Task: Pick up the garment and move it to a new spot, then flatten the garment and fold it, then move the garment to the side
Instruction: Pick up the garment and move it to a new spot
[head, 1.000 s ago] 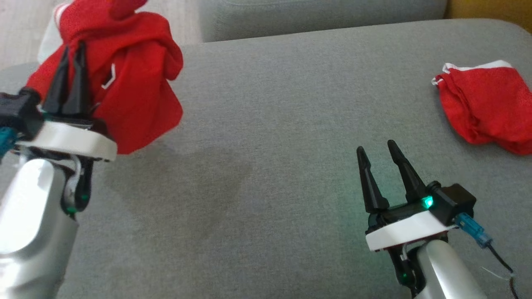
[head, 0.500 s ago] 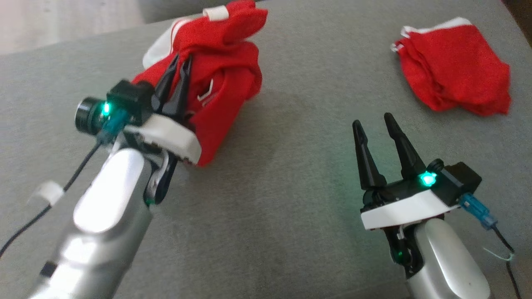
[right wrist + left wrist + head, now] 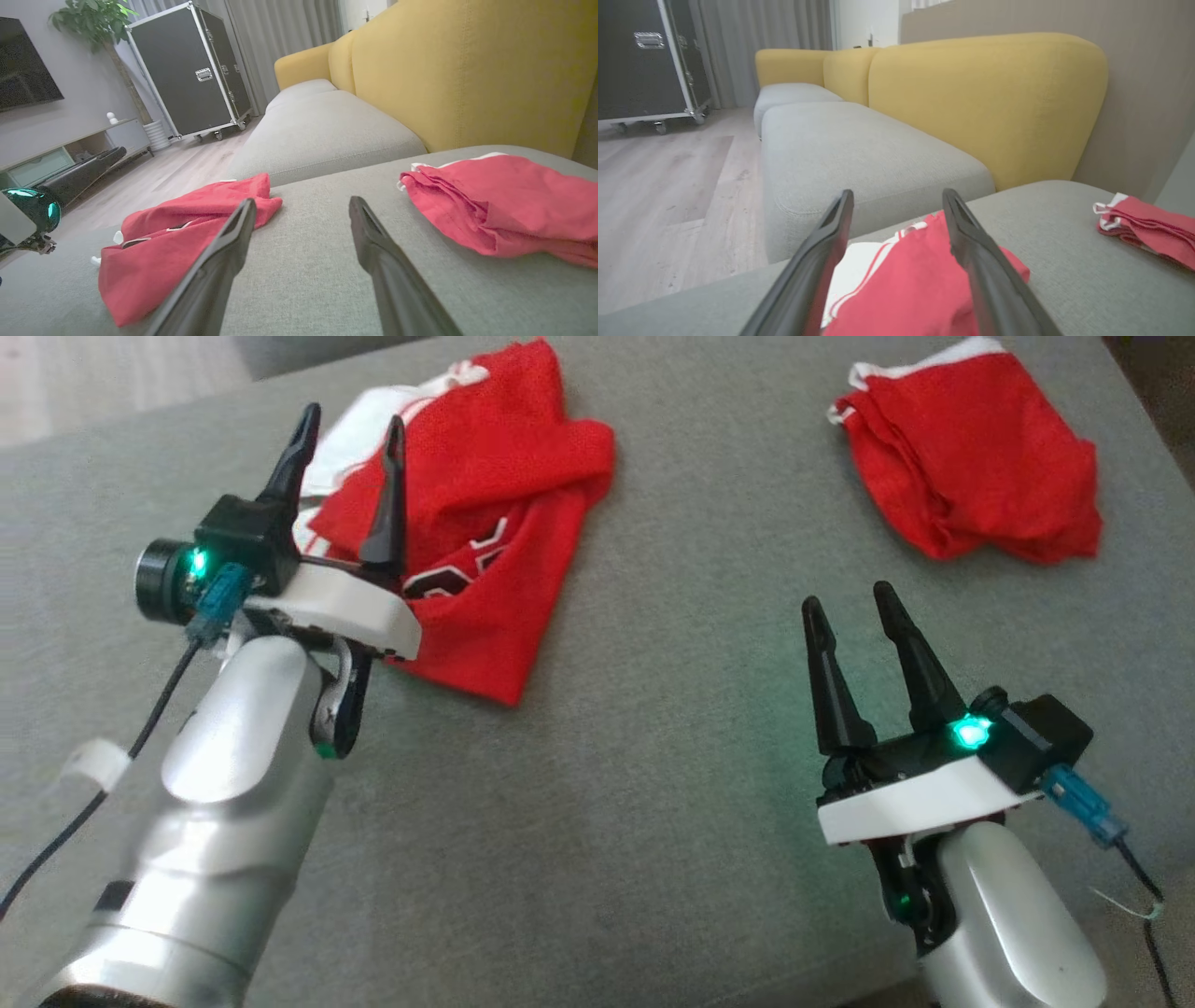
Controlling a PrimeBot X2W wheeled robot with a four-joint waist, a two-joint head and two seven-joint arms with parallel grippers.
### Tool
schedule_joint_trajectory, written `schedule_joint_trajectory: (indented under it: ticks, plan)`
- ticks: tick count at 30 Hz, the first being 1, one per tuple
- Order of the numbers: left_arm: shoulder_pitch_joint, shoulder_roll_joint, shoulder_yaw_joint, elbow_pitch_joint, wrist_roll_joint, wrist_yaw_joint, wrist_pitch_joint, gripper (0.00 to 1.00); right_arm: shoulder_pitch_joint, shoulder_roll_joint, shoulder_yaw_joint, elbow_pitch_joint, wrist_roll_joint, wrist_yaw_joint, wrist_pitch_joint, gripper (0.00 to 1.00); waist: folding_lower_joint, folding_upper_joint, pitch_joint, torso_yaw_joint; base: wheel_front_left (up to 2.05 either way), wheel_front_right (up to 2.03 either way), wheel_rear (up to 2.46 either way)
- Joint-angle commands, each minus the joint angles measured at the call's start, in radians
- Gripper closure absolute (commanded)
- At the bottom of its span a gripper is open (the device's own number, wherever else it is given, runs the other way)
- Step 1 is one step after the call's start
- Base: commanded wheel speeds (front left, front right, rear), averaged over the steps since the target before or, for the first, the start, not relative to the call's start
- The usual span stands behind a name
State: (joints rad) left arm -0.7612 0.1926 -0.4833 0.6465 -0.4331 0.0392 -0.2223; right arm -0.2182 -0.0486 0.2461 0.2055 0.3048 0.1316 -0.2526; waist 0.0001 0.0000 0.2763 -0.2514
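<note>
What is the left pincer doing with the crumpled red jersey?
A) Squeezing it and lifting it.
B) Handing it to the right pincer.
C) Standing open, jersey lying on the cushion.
C: the left pincer has its fingers spread apart, and the red jersey lies crumpled on the grey cushion.

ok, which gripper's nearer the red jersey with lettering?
Left. The left gripper hangs open over the red jersey; the right gripper sits apart, off to its right, over the cushion.

Left arm (image 3: 233,784), right arm (image 3: 1008,933): jaws apart.
</note>
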Motion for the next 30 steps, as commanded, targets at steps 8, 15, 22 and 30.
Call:
schedule_joint_trajectory:
  ticks: [8,15,22,30]
  plan:
    - [0.152,0.062,0.111,-0.144,0.002,-0.001,-0.039,0.00,0.019,-0.002,-0.019,-0.006,-0.057,-0.001,-0.009,0.00,-0.0001,0.0000,-0.128,0.153,0.00,0.00,0.00]
    - [0.433,0.037,0.192,-0.347,0.030,0.024,-0.039,0.00,0.046,-0.002,-0.049,0.018,-0.099,-0.001,-0.009,0.00,-0.0001,0.0000,-0.205,0.229,0.00,0.00,0.00]
    - [0.618,-0.031,0.256,-0.432,0.044,0.020,-0.039,0.00,0.071,-0.002,-0.045,0.030,-0.104,-0.001,-0.009,0.00,-0.0001,0.0000,-0.246,0.250,0.00,0.00,0.00]
    - [0.668,-0.083,0.303,-0.470,0.093,-0.015,-0.039,0.00,0.069,-0.002,-0.048,0.023,-0.111,-0.001,-0.009,0.00,-0.0001,0.0000,-0.226,0.259,0.00,0.00,0.00]
